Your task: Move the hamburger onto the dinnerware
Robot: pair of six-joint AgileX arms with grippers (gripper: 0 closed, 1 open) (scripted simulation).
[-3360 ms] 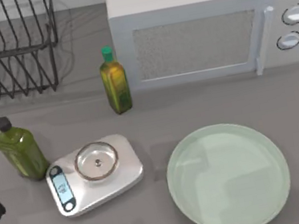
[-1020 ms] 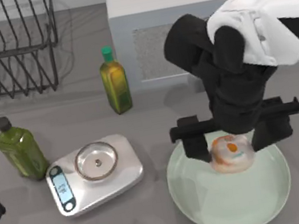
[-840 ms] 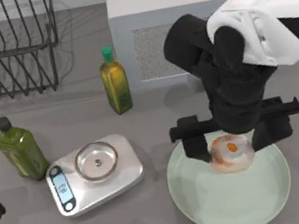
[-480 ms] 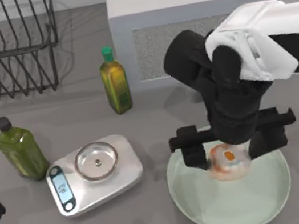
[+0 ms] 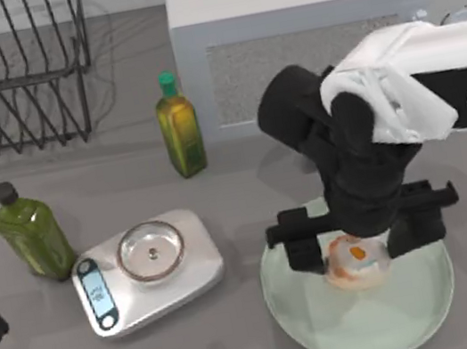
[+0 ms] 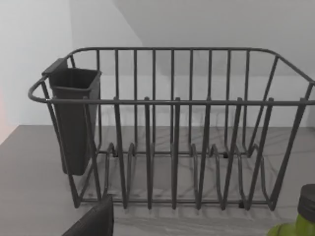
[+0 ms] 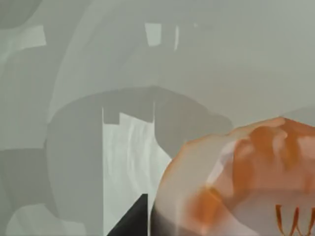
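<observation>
R gripper [image 5: 352,248] clamped on hamburger [image 5: 355,261] over dinnerware [image 5: 333,329]. L wrist cam: dish rack [image 6: 172,128], grey counter [image 6: 29,187]. L arm parked at table's left edge; fingers can't tell.

The hamburger [image 5: 355,261] — a small pale tan-pink lump with an orange spot on top — sits over the pale green dinnerware [image 5: 332,324], lower right of the top view.

We look straight down on counter [image 5: 237,192]; left wrist faces dish rack [image 6: 172,128] level; right wrist hangs close over plate [image 7: 221,59], shared with top.
</observation>
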